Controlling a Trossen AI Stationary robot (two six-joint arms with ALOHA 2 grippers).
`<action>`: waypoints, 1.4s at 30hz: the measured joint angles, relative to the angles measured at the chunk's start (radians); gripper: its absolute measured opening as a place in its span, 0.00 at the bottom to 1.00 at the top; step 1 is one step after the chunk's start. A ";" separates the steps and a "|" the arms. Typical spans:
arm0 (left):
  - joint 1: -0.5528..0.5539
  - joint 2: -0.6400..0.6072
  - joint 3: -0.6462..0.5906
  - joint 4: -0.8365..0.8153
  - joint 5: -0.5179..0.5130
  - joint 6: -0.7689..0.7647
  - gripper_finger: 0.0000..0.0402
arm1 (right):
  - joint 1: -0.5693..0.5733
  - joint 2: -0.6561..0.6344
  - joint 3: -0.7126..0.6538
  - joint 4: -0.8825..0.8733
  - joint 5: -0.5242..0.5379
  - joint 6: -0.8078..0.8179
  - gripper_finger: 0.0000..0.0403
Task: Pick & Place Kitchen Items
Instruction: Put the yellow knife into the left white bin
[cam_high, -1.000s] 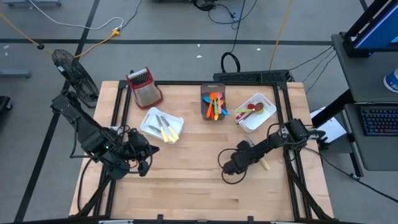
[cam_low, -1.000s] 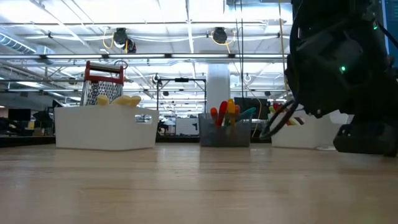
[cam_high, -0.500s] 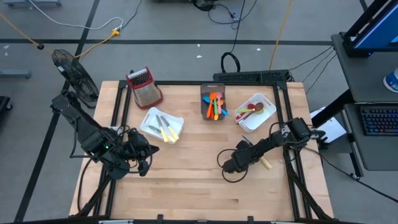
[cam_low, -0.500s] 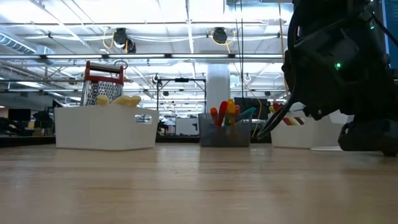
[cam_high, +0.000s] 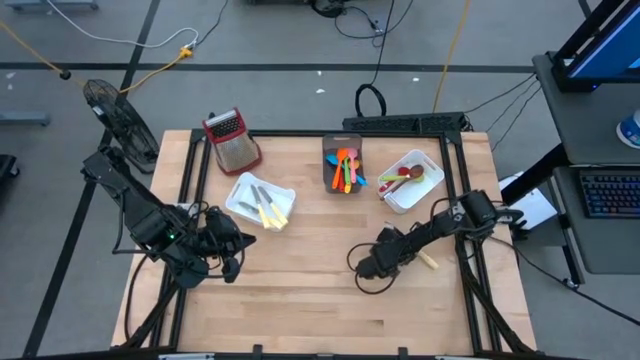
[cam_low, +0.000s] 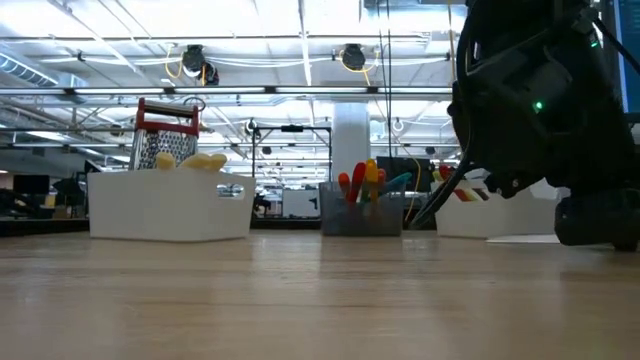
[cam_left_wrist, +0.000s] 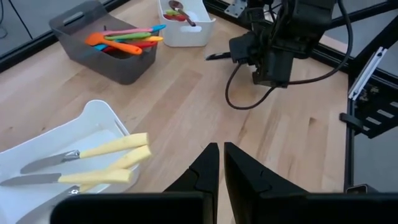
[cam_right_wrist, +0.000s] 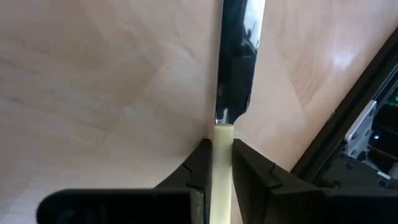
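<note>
right gripper (cam_right_wrist: 216, 158): clenched on the cream handle of a knife (cam_right_wrist: 236, 62), whose steel blade runs toward the top of the right wrist frame over bare wood; in the high view it sits right of centre, low on the table (cam_high: 300, 300)
just changed: over the last second the jaws drew in onto the handle and the arm edged slightly left in the high view; in the low view its dark bulk slid a little left as well
meaning: judged from this, the grasp is now made and the lift and carry come next, most likely to the white bin (cam_high: 258, 203) left of centre, where the other cream-handled cutlery (cam_left_wrist: 106, 148) lies
left gripper (cam_left_wrist: 218, 163): shut on nothing, waiting at the lower left of the high view, just beside that white bin
other items: bright plastic utensils (cam_high: 345, 168) lie in the grey bin (cam_high: 328, 148) at upper centre; more spoons (cam_high: 403, 178) sit in the second white bin (cam_high: 424, 190) to its right
hidden or unclear: in the high view the knife is almost wholly under the right arm, only a pale end showing; in the low view the arm blocks the grip; whether the blade is clear of the wood cannot be told
</note>
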 joint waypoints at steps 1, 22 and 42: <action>0.000 0.000 0.000 0.000 0.000 -0.005 0.06 | 0.000 0.001 0.009 -0.006 0.001 -0.006 0.09; 0.000 0.000 0.000 0.055 0.008 -0.012 0.06 | -0.061 -0.361 0.052 0.488 0.125 -0.082 0.09; 0.115 0.051 0.001 0.172 0.078 -0.142 0.06 | -0.218 -0.457 0.052 1.271 -0.034 -0.345 0.09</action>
